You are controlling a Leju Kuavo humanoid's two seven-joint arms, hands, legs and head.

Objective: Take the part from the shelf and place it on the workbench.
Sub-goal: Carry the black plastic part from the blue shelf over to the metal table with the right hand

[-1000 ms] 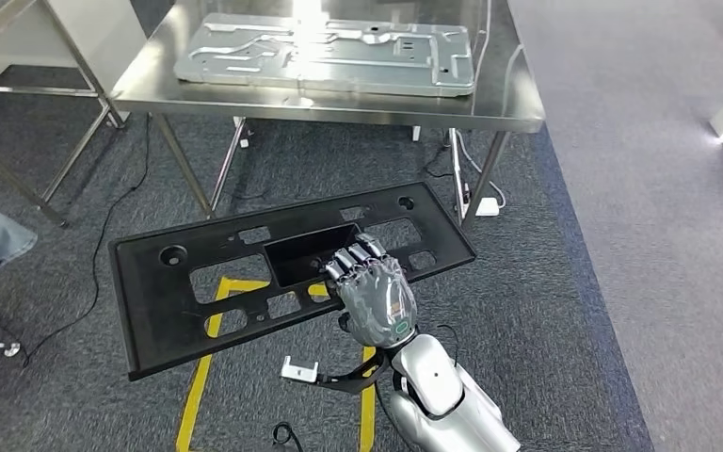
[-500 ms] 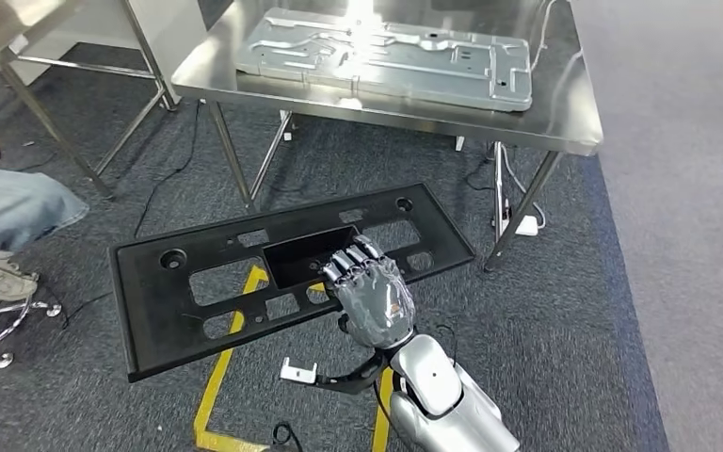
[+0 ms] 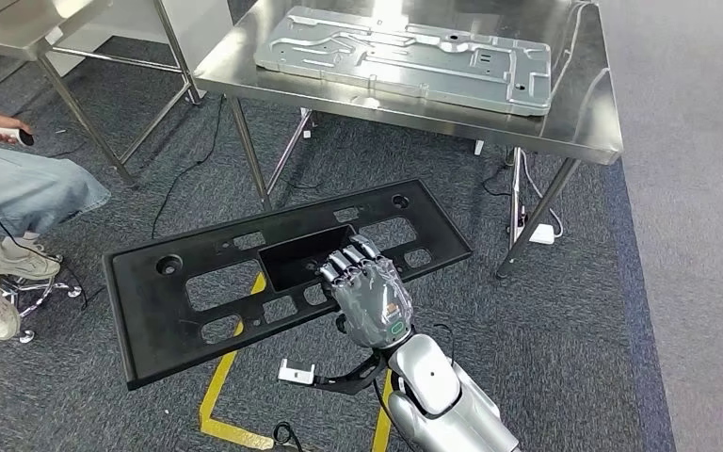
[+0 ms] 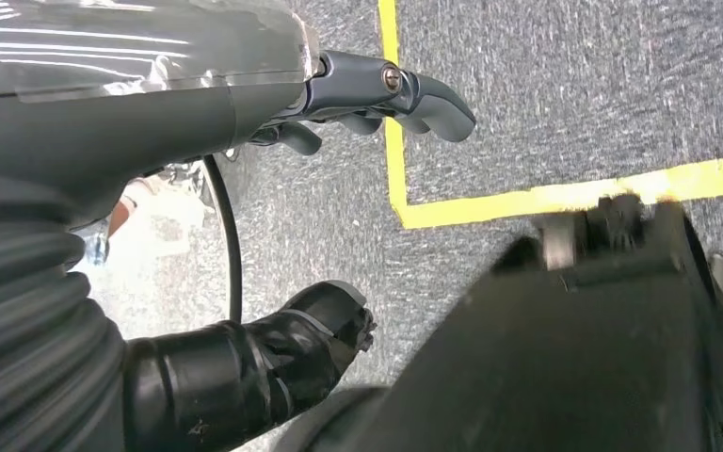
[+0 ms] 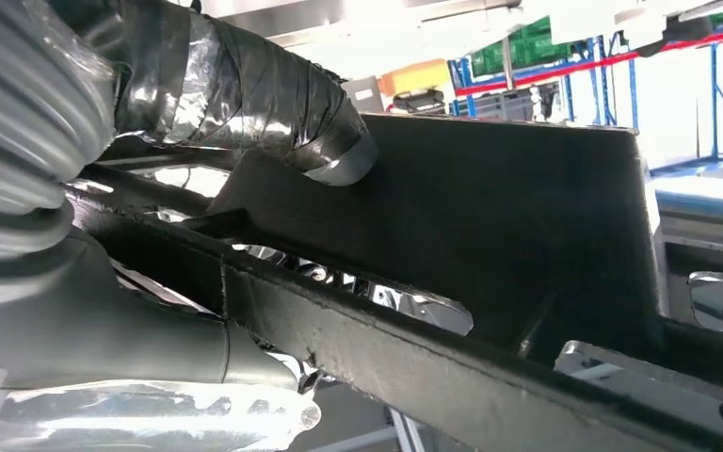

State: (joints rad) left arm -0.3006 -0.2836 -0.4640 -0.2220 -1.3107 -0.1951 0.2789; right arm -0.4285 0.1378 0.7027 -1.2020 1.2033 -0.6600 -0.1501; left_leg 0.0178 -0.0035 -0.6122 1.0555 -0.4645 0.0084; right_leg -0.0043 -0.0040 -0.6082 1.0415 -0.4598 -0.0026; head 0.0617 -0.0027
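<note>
The part is a long black plastic panel (image 3: 188,292) with several cut-outs and a rectangular recess in the middle. I hold it flat over the floor, tilted slightly. My right hand (image 3: 369,294) grips the wall of the recess, with the fingers curled over the rim. In the right wrist view the thumb (image 5: 254,94) presses on the panel's black wall (image 5: 499,217). The steel workbench (image 3: 584,127) stands ahead of the panel and carries a large silver stamped sheet (image 3: 405,56). My left hand (image 4: 358,89) hangs above the carpet, fingers and thumb (image 4: 325,320) apart, holding nothing.
A person's legs (image 3: 28,193) and a hand with a small controller (image 3: 9,137) are at the left. A second steel table (image 3: 19,24) stands at the far left. Yellow tape (image 3: 216,395) marks the grey carpet. Cables and a white power strip (image 3: 541,235) lie under the workbench.
The whole picture has shifted: the workbench now sits further right and the person's legs have come further in at the left. My right hand keeps the same hold on the panel.
</note>
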